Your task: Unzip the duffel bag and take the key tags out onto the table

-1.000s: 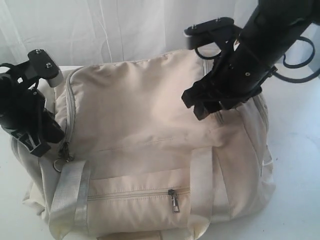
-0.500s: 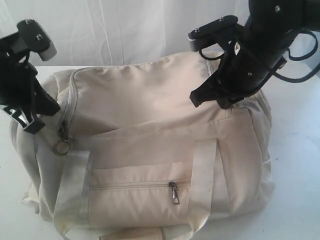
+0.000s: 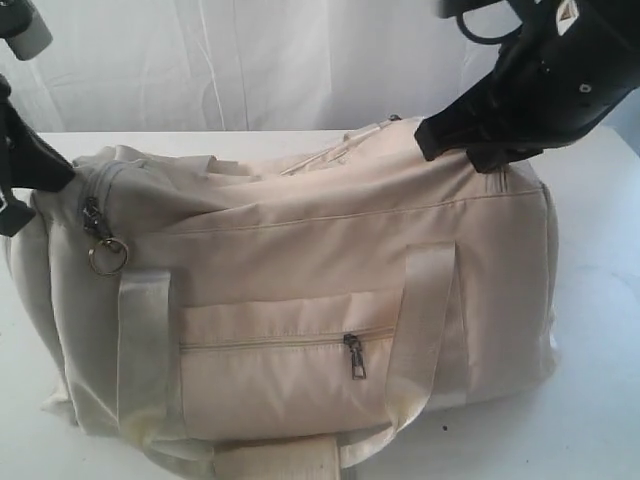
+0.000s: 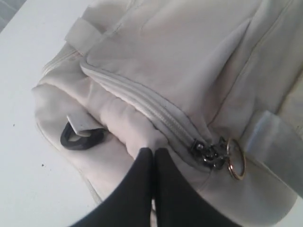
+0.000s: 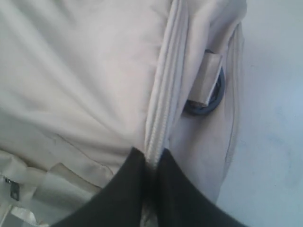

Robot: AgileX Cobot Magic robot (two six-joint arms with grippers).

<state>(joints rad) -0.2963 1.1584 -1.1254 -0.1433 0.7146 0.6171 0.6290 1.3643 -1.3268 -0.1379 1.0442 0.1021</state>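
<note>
Bag (image 3: 300, 250) in left pincer (image 4: 154, 151), right pincer (image 5: 150, 155)

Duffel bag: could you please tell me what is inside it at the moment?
Nothing inside shows. The duffel bag has its main zipper closed, pulls at one end, so any contents, key tags included, are covered.

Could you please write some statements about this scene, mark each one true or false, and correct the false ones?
1. The duffel bag has its main zipper closed where visible. True.
2. The key tags lie on the table. False: no key tags are visible.
3. The left gripper is shut on bag fabric beside the zipper pulls. True.
4. The front pocket zipper is open. False: it is closed.
5. The right gripper hangs open above the bag. False: it pinches the bag at the zipper.
</note>
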